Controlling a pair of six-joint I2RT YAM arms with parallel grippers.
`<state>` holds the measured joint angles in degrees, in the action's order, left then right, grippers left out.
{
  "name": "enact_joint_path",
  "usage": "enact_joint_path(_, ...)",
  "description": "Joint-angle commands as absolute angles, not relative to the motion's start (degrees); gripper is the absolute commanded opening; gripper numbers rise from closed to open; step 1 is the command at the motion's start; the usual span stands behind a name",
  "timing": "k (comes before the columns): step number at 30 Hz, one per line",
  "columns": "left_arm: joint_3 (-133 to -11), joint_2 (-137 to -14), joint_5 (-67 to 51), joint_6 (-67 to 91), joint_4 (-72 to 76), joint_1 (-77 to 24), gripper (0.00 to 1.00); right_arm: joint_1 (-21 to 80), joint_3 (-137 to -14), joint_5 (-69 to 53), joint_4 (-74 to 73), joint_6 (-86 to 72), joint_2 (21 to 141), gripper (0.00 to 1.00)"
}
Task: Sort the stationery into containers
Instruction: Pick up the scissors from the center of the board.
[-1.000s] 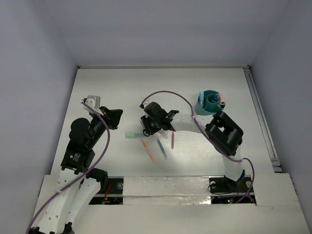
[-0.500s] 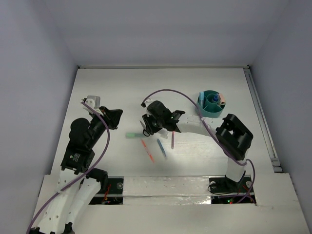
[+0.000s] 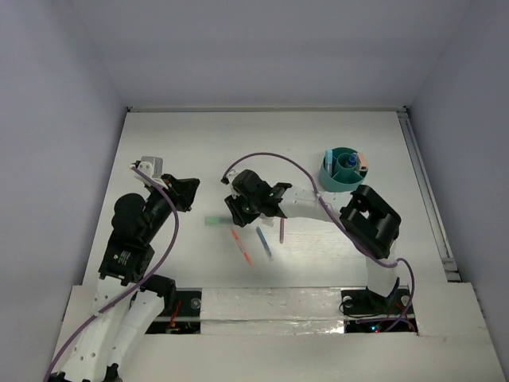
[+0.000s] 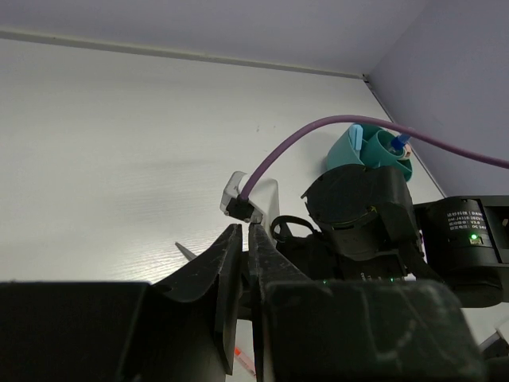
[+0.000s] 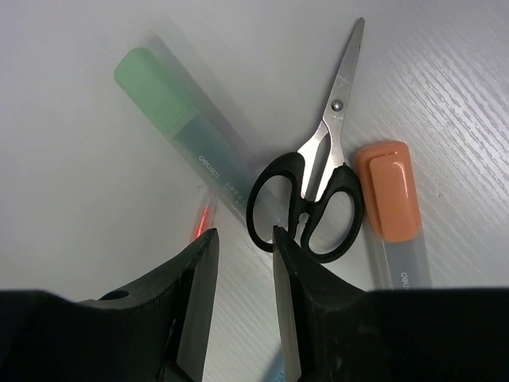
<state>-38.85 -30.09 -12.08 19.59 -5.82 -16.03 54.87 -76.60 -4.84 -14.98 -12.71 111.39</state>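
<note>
Right wrist view: the black-handled scissors (image 5: 320, 151) lie closed, blades pointing up-right, away from the right gripper (image 5: 242, 302), whose fingers stand narrowly parted, empty.

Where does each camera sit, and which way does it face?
Top external: fixed above and behind, looking down on the table; left arm and right arm show.
Left wrist: rides the left arm, facing across the table toward the right arm and teal cup; left pincer shows.
Right wrist: faces straight down at scissors and green marker; right pincer shows.
Shared: top and left wrist both see the teal cup.
</note>
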Motion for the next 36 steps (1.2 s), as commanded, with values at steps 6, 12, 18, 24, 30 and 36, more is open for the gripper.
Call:
enact_joint_path(6, -39.73, -29.71, -13.27, 19.34, -2.9, -15.91, 0.06, 55.46, -80.59, -5.19, -15.29, -11.34, 113.81, 0.39)
enact_joint_path(12, -39.73, -29.44, -13.36, 19.25, -2.81, -15.91, 0.06, 55.46, -82.0, -5.01, -16.7, -11.16, 115.14, 0.37)
enact_joint_path(18, -39.73, -29.44, -13.45, 19.34, -2.81, -15.91, 0.06, 55.46, -82.27, -4.57, -17.05, -11.25, 115.31, 0.31)
enact_joint_path(24, -39.73, -29.44, -13.45, 19.34, -2.81, -15.91, 0.07, 55.46, -82.7, -4.48, -17.49, -11.25, 115.49, 0.23)
enact_joint_path(30, -39.64, -29.36, -13.53, 19.25, -2.73, -15.91, 0.07, 55.46, -82.79, -4.22, -18.19, -11.07, 115.66, 0.14)
enact_joint_path(36, -39.73, -29.27, -13.54, 19.25, -2.81, -15.91, 0.07, 55.46, -82.44, -2.81, -16.35, -11.6, 113.82, 0.02)
